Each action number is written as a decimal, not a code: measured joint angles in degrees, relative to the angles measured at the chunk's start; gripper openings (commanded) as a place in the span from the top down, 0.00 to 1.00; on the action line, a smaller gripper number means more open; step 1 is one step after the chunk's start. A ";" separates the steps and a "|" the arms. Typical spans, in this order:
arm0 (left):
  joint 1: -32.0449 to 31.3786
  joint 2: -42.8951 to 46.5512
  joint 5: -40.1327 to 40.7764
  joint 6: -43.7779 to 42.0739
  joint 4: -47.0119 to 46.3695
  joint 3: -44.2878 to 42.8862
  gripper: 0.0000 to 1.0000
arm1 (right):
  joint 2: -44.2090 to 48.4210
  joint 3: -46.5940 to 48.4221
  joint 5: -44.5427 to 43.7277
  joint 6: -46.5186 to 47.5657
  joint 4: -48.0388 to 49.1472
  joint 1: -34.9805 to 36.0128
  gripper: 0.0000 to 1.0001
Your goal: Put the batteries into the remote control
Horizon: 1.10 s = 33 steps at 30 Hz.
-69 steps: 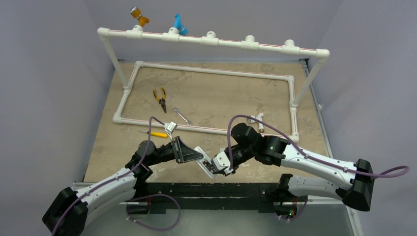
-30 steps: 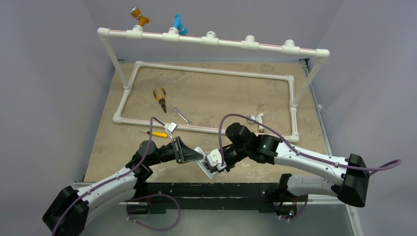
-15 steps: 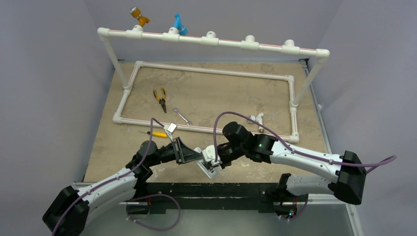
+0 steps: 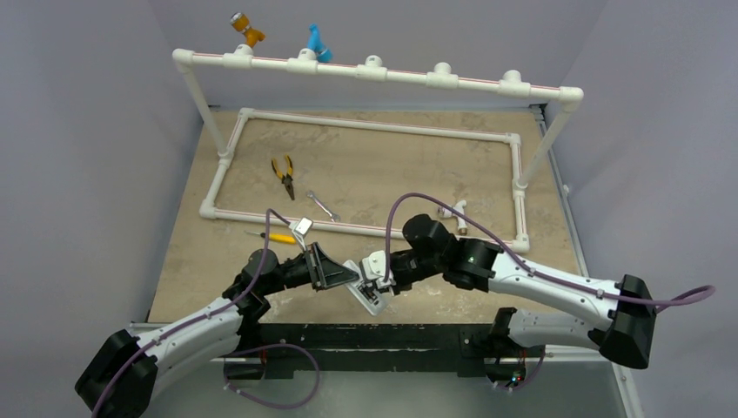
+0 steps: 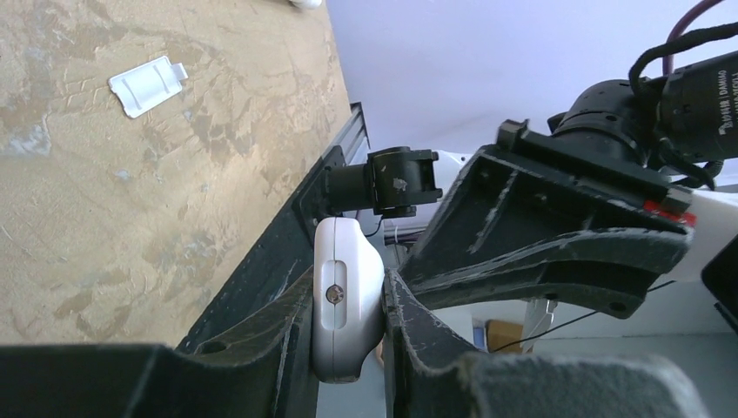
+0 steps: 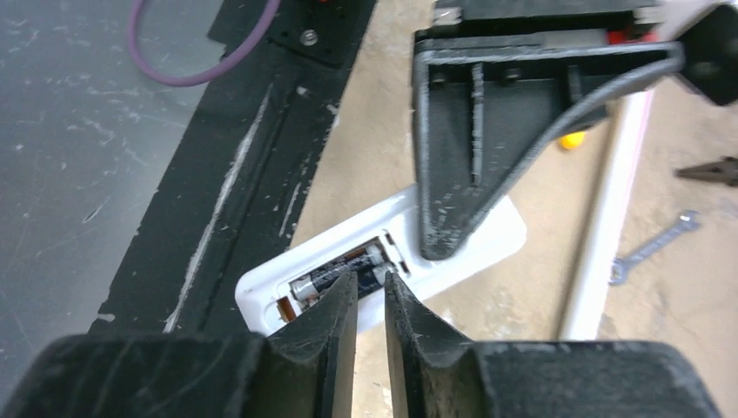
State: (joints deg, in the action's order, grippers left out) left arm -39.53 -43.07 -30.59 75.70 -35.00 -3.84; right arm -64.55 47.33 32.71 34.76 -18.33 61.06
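My left gripper (image 4: 351, 277) is shut on the white remote control (image 4: 369, 296) and holds it tilted above the table's near edge. The left wrist view shows the remote control (image 5: 346, 292) edge-on, clamped between both fingers. Its back faces the right wrist camera, with the recessed compartment open. Two dark batteries (image 6: 338, 273) with metallic ends lie side by side in that compartment. My right gripper (image 6: 370, 280) has its fingertips right at the batteries. A narrow gap stands between them, with nothing clamped in it. From above, the right gripper (image 4: 378, 275) meets the remote from the right.
The flat white cover piece (image 5: 146, 84) lies on the tan table. Yellow-handled pliers (image 4: 283, 176), a silver wrench (image 4: 323, 206) and a yellow-handled screwdriver (image 4: 277, 236) lie beyond the arms. A white pipe frame (image 4: 374, 126) borders the far half. The black table rail (image 6: 218, 183) runs below the remote.
My right gripper has moved left along the remote to the compartment, and its jaws closed and reopened a little. The left gripper has kept the remote still.
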 measured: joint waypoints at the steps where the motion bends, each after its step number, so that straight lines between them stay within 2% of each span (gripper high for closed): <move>1: 0.00 0.04 0.04 -0.11 0.07 0.00 1.00 | 1.05 -0.02 -0.76 -0.59 0.24 0.00 0.76; 5: 0.00 0.33 0.37 -0.39 0.61 0.00 1.00 | 7.28 -2.29 -5.81 -3.58 4.63 0.00 0.66; 10: 0.00 0.66 0.48 -1.09 1.75 0.00 1.00 | 11.10 -5.64 -13.86 -6.45 7.80 -0.92 0.65; 18: -0.02 3.98 0.70 -2.05 5.40 0.00 1.00 | 4.96 -7.06 -28.13 -18.67 8.48 -13.00 0.60; 25: -0.02 7.56 1.05 -3.48 9.84 -0.02 1.00 | 3.10 -9.25 -36.41 -36.02 8.35 -13.81 0.53; 33: -0.04 6.73 1.05 -4.44 12.28 -0.44 1.00 | -2.03 -10.14 -45.68 -51.04 3.23 -13.97 0.54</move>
State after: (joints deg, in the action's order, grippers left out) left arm -39.57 -36.34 -29.54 71.26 -22.72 -4.27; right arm -66.59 37.19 -12.97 -16.27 -15.09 47.09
